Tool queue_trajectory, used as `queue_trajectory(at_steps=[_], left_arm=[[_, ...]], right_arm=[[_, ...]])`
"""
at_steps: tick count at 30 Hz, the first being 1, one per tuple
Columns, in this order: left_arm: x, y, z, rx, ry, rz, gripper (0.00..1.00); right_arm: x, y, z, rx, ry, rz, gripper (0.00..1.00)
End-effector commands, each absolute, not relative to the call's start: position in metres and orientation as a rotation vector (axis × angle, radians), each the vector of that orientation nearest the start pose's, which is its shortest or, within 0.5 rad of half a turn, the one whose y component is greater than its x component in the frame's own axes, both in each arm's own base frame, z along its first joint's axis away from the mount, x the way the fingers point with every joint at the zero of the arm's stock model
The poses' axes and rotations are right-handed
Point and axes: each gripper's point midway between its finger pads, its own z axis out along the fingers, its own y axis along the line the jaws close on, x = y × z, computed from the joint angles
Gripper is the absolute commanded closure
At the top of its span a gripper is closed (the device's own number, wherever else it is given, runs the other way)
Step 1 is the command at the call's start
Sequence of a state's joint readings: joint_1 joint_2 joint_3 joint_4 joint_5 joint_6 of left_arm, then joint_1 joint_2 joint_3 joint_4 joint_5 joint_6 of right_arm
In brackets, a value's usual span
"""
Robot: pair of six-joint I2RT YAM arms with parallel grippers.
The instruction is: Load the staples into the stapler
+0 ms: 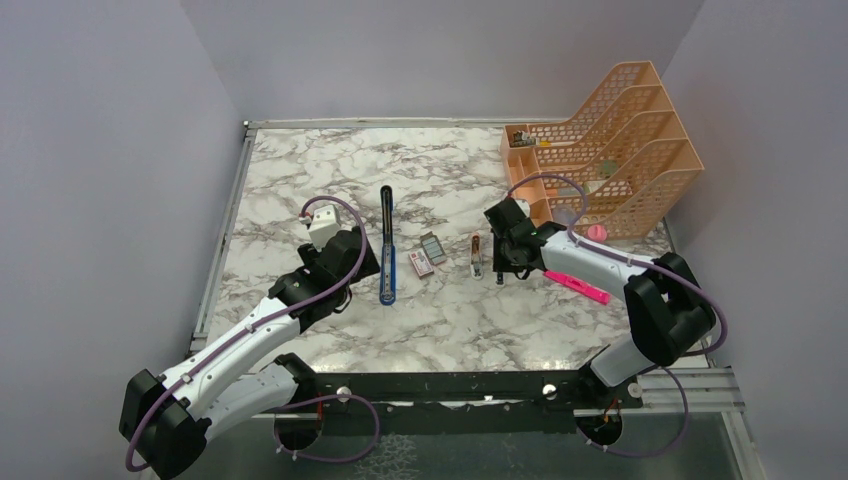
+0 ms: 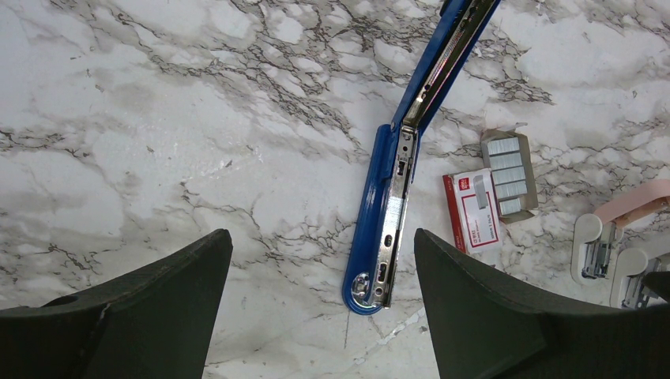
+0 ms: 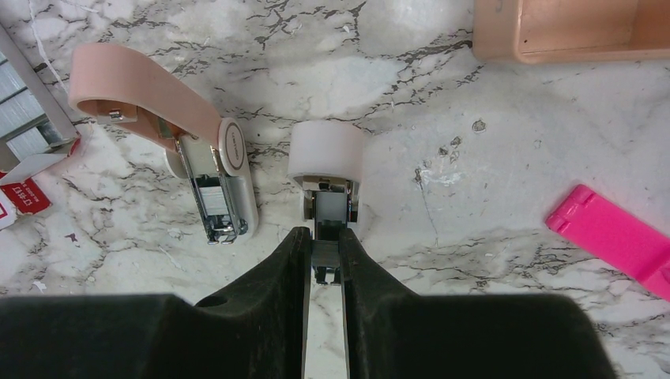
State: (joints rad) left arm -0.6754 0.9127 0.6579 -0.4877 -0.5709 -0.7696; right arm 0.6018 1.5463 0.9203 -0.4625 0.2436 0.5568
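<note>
Arms low: left gripper (image 2: 321, 260) spread wide above stapler (image 2: 371, 229); right gripper (image 3: 324, 237) part open at white-capped part (image 3: 325, 154). Tray (image 2: 532, 174) holds staples (image 2: 506, 170).

Bright even light, soft shadows, glints on the stapler (image 2: 399, 158).

Left wrist view: stapler (image 2: 387, 229) runs off the top edge. Right wrist view: left edge cuts the staples (image 3: 20, 118), right edge cuts the pink highlighter (image 3: 616, 245); the right gripper (image 3: 324, 241) hides the lower end of the white-capped metal part (image 3: 325, 154).
</note>
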Motion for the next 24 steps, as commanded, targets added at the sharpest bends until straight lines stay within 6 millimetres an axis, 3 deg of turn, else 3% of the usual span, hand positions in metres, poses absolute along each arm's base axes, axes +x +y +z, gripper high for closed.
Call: queue_trajectory(at_steps=[1, 24], left_arm=[[0.2541, -0.1143, 0.1418, -0.386, 2.129, -0.184, 0.14], [0.2537, -0.1145, 0.1406, -0.386, 2.131, -0.185, 0.14]], right_arm=[[0.2868, 0.1668, 0.0425, 0.02, 2.604, 0.061, 0.78], [0.2859, 0.1638, 0.0383, 0.009, 2.61, 0.039, 0.78]])
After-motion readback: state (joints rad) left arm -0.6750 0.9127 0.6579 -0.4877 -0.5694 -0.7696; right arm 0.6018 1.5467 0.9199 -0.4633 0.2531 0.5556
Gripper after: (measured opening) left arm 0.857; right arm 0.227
